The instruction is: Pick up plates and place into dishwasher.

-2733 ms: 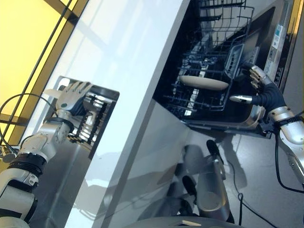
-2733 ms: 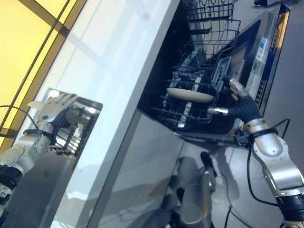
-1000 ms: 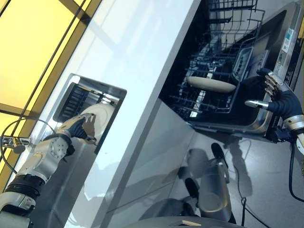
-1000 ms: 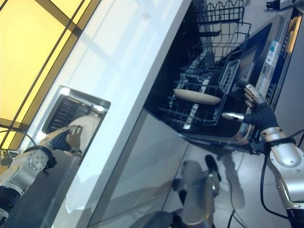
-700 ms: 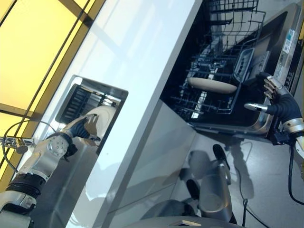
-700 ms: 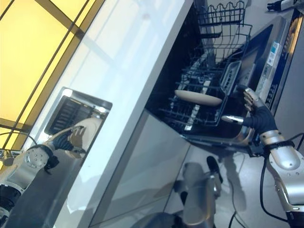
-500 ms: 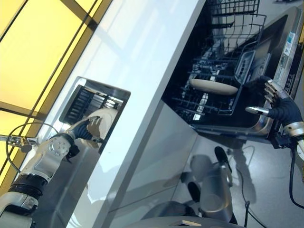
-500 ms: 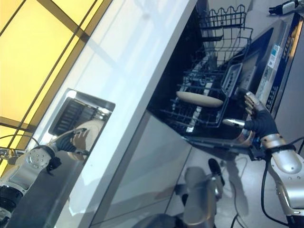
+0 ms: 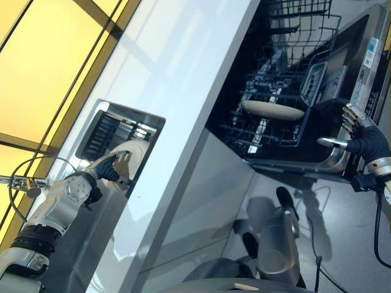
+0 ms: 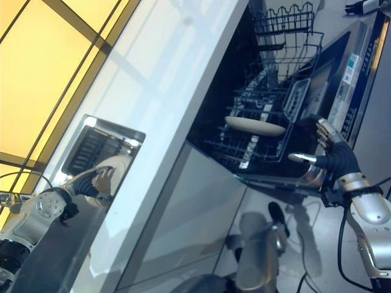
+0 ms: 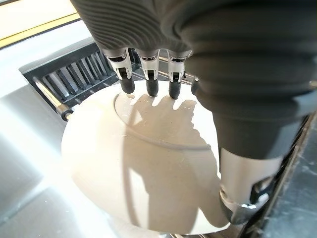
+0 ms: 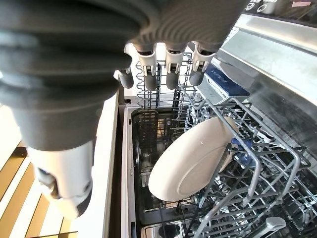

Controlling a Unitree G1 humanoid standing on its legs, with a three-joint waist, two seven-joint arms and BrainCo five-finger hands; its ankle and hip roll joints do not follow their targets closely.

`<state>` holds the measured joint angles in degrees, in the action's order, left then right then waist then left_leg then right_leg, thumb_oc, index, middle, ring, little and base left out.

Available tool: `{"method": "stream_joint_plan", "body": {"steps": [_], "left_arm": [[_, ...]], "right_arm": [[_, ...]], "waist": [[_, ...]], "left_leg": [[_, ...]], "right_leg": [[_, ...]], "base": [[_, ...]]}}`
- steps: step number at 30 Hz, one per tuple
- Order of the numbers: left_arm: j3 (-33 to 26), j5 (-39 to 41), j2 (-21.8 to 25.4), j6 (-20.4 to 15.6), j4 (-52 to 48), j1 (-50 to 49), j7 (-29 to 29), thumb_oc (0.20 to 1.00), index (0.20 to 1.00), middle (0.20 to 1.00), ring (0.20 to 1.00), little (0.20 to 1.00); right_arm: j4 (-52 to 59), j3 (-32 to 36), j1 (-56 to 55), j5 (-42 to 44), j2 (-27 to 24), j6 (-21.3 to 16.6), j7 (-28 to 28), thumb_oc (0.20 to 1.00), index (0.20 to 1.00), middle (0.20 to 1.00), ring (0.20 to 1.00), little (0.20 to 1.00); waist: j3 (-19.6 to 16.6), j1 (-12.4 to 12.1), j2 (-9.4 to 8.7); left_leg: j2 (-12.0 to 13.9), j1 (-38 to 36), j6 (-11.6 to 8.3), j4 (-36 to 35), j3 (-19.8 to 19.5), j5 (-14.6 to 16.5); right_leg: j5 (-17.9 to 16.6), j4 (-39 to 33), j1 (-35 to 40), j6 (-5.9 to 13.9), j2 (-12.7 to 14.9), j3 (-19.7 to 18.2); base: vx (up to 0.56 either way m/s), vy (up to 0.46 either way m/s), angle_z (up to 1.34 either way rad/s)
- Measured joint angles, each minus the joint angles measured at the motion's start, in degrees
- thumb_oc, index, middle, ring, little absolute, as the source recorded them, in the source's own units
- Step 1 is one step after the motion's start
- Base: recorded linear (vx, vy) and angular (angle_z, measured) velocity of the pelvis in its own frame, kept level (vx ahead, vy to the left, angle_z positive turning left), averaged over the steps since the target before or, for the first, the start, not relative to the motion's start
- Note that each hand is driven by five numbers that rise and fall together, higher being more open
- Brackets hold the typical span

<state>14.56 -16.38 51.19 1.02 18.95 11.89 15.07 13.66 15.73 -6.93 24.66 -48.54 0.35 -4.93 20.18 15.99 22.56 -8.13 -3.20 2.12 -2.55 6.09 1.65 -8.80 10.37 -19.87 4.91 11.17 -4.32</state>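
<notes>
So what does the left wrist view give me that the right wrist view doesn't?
Left wrist view: the left hand with straight fingers over a white plate lying in the sink, a dark drain rack behind it. Right wrist view: the right hand open above the dishwasher's lower rack, where another plate already stands on edge. Both show an open hand above a white plate.
</notes>
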Motion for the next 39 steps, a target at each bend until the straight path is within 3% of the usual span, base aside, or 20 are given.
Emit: {"method": "stream_joint_plan", "body": {"steps": [6,18,26,27,29,30,31,32,35,37,38,39], "left_arm": [[1.90,-10.12,0.53,1.19,-0.29,0.03,-3.80,1.000,1.000,1.000,1.000,1.000],[5.65,-15.95,-2.46,5.08,2.84,1.78,-15.14,1.000,1.000,1.000,1.000,1.000],[8.82,-32.59,-4.22,14.33,4.08,2.81,-19.13,1.000,1.000,1.000,1.000,1.000],[8.97,-33.15,-4.56,15.08,5.29,3.29,-19.20,1.000,1.000,1.000,1.000,1.000],[9.01,-34.75,-5.49,16.57,7.86,3.59,-19.76,1.000,1.000,1.000,1.000,1.000],[9.05,-35.22,-5.33,17.32,9.01,3.91,-20.92,1.000,1.000,1.000,1.000,1.000],[9.04,-35.94,-4.98,17.61,10.04,4.62,-22.18,1.000,1.000,1.000,1.000,1.000],[8.96,-36.63,-5.18,18.22,11.67,5.65,-23.78,1.000,1.000,1.000,1.000,1.000],[9.48,-36.75,-6.78,18.43,16.98,6.06,-26.59,1.000,1.000,1.000,1.000,1.000],[9.22,-36.87,-7.18,19.91,18.41,5.44,-29.58,1.000,1.000,1.000,1.000,1.000],[9.17,-36.85,-7.14,19.95,19.05,5.41,-30.35,0.545,0.545,0.545,0.545,0.545],[9.21,-36.66,-7.29,20.21,19.63,4.99,-31.60,0.256,0.256,0.256,0.256,0.256]], "right_arm": [[-0.07,0.04,0.05,0.02,-2.18,0.00,0.14,1.000,1.000,1.000,1.000,1.000],[-0.20,-0.87,3.01,0.02,-4.27,0.02,3.39,1.000,1.000,1.000,1.000,1.000],[-0.25,-3.71,3.59,0.00,-4.25,0.01,5.06,1.000,1.000,1.000,1.000,1.000],[-0.26,-4.43,4.02,-0.02,-4.25,0.01,5.24,1.000,1.000,1.000,1.000,1.000],[-0.61,-5.92,5.36,-0.15,-3.73,0.02,5.55,1.000,1.000,1.000,1.000,1.000],[-0.61,-5.94,5.92,-0.39,-2.68,0.06,5.97,1.000,1.000,1.000,1.000,1.000],[-0.59,-5.96,6.03,-0.48,-2.41,0.04,6.48,1.000,1.000,1.000,1.000,1.000],[-0.91,-6.16,7.49,-0.60,-3.20,0.16,6.77,1.000,1.000,1.000,1.000,1.000],[-0.88,-7.79,9.98,-0.96,-3.32,0.51,7.43,1.000,1.000,1.000,1.000,1.000],[-0.76,-8.51,9.71,-1.01,-3.33,0.52,8.03,1.000,1.000,1.000,1.000,1.000],[-0.79,-8.55,9.48,-1.03,-3.07,0.51,8.18,1.000,1.000,1.000,1.000,1.000],[-0.50,-8.65,9.26,-1.03,-3.44,0.49,8.52,1.000,1.000,1.000,1.000,1.000]], "waist": [[0.10,-0.03,-0.13],[0.18,-1.41,-0.23],[0.51,-1.39,-0.64],[0.62,-1.36,-0.77],[0.00,-2.14,0.01],[-0.07,-2.40,0.08],[0.74,-1.22,-1.52],[1.83,-1.36,-2.31],[1.88,-1.26,-2.36],[1.41,-1.47,-1.75],[1.15,-1.60,-1.42],[1.00,-1.46,-1.24]], "left_leg": [[-0.45,2.11,-0.01,0.46,0.02,0.00],[-1.12,7.16,-0.15,1.12,-0.02,-0.06],[-0.38,9.93,-0.21,0.98,-0.45,0.00],[-0.19,10.00,-0.25,0.91,-0.51,0.03],[1.66,10.97,-0.44,0.06,-2.19,0.40],[2.78,12.76,-0.58,1.50,-2.39,0.22],[2.16,12.62,-1.80,2.32,-3.23,0.48],[1.56,12.39,-3.94,3.90,-2.12,1.14],[0.41,11.86,-4.46,5.58,0.11,1.54],[1.32,10.82,-3.82,4.53,-0.05,1.14],[1.72,10.83,-2.44,4.18,-0.25,-0.16],[1.76,10.88,-2.38,3.96,-0.21,-0.09]], "right_leg": [[0.68,2.23,-3.06,-0.21,0.00,-0.88],[0.97,4.53,-9.23,-0.52,-0.14,-1.60],[0.59,2.16,-11.28,0.17,-1.16,-1.29],[0.65,1.84,-11.29,0.74,-1.34,-1.07],[2.02,2.67,-12.69,5.40,-2.66,-0.75],[5.20,13.95,-15.96,0.58,-4.06,-2.80],[10.27,17.56,-13.56,1.32,-2.32,-4.31],[10.86,15.00,-12.68,-0.90,-0.80,-2.75],[10.42,11.84,-11.24,-0.67,-1.18,-1.60],[8.59,12.02,-11.44,-2.64,-2.55,1.19],[8.66,12.78,-11.78,-3.30,-3.04,1.80],[8.69,12.91,-11.95,-3.34,-3.00,1.74]], "base": [[-0.04,0.003,-0.03],[-0.05,-0.018,0.01],[-0.02,-0.022,-0.09],[-0.01,-0.023,-0.15],[-0.01,-0.025,-0.25],[-0.02,-0.027,0.09],[-0.03,-0.028,0.26],[-0.04,-0.033,0.29],[-0.05,-0.035,-0.07],[-0.04,-0.032,-0.20],[-0.03,-0.030,-0.09],[-0.03,-0.028,-0.01]]}}
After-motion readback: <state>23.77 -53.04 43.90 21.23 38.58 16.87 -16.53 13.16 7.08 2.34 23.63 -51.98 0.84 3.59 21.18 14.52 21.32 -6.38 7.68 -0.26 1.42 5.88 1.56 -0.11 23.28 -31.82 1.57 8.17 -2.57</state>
